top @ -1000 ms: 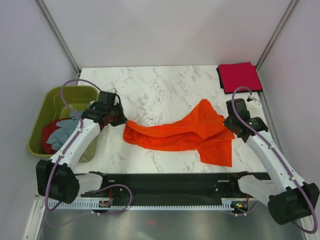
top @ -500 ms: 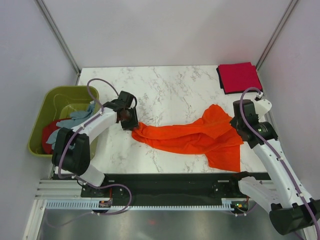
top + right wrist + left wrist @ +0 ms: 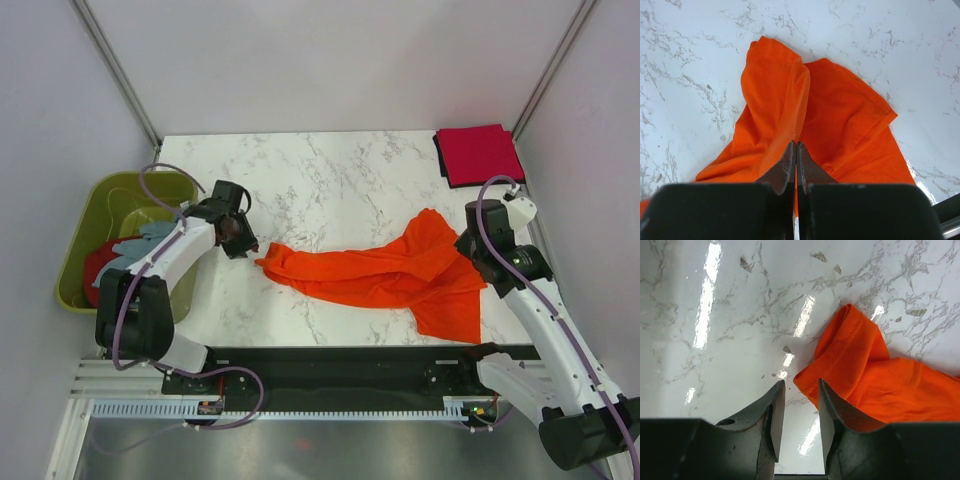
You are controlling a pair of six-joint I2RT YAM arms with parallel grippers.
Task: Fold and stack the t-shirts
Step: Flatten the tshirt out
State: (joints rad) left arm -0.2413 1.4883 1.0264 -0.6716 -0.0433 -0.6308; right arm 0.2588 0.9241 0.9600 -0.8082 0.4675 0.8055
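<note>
While left gripper (image 3: 800,385) hangs apart, empty, beside bunched orange t-shirt (image 3: 370,275) on counter (image 3: 330,180), right gripper (image 3: 796,145) pinches its other end; thin pinch may slip; shirt could drop crumpled

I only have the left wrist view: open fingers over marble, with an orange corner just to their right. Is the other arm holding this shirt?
Observer: Yes. The right gripper is shut on a raised fold of the orange t-shirt, over at its right side.
Operator: How does the rest of it lie between us?
Observer: It lies bunched in a long strip across the near half of the table, not spread flat.
</note>
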